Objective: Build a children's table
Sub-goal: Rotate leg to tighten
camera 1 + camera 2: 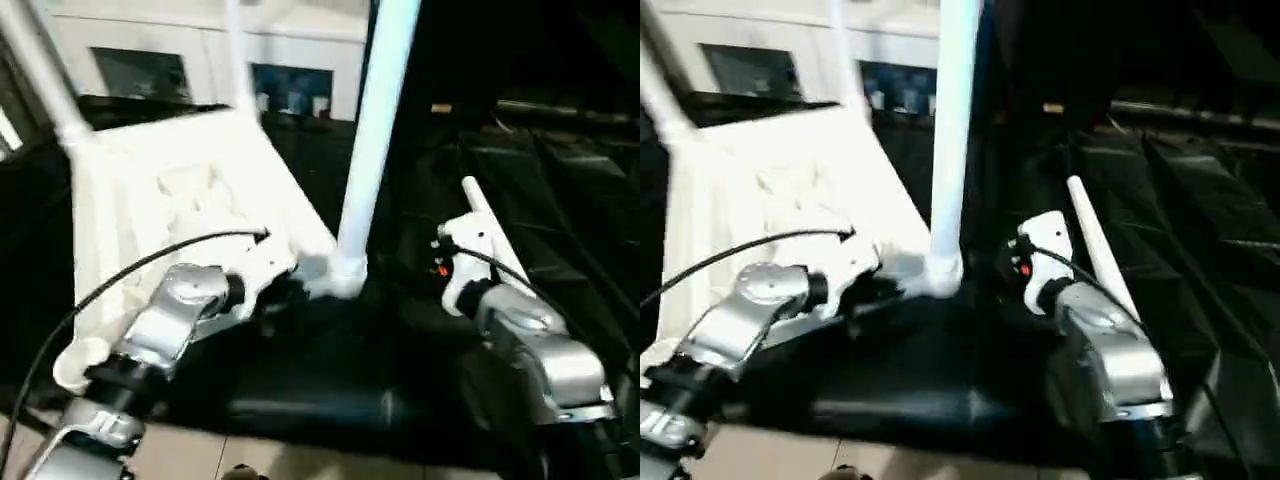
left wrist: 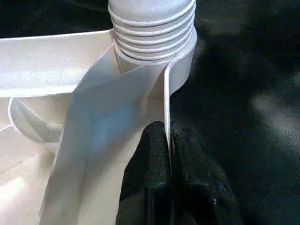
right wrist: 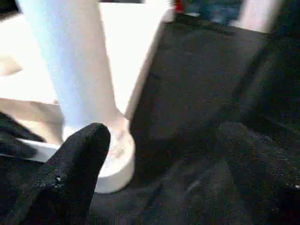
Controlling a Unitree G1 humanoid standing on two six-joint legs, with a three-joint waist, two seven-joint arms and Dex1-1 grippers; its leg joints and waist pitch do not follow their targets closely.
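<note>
Left gripper (image 2: 168, 154): pinched on the tabletop (image 1: 140, 190) rim, beside the corner socket (image 2: 180, 70); a slip would rock the top.
Right gripper (image 3: 164, 154): spread wide, empty, near the leg (image 1: 375, 130); may knock it.
Leg: upright in the socket; threads exposed, likely part-seated.

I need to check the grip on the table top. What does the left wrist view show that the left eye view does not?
Only the left wrist view shows the left gripper up close: its black fingers are pinched on the thin raised rim of the table top, just below the ribbed base of a leg seated in its corner socket.

Only the left eye view shows the whole scene: three legs standing up from the table top, the right gripper apart from it, and the white cabinet behind.

Both show the near corner leg and the dark surface.
</note>
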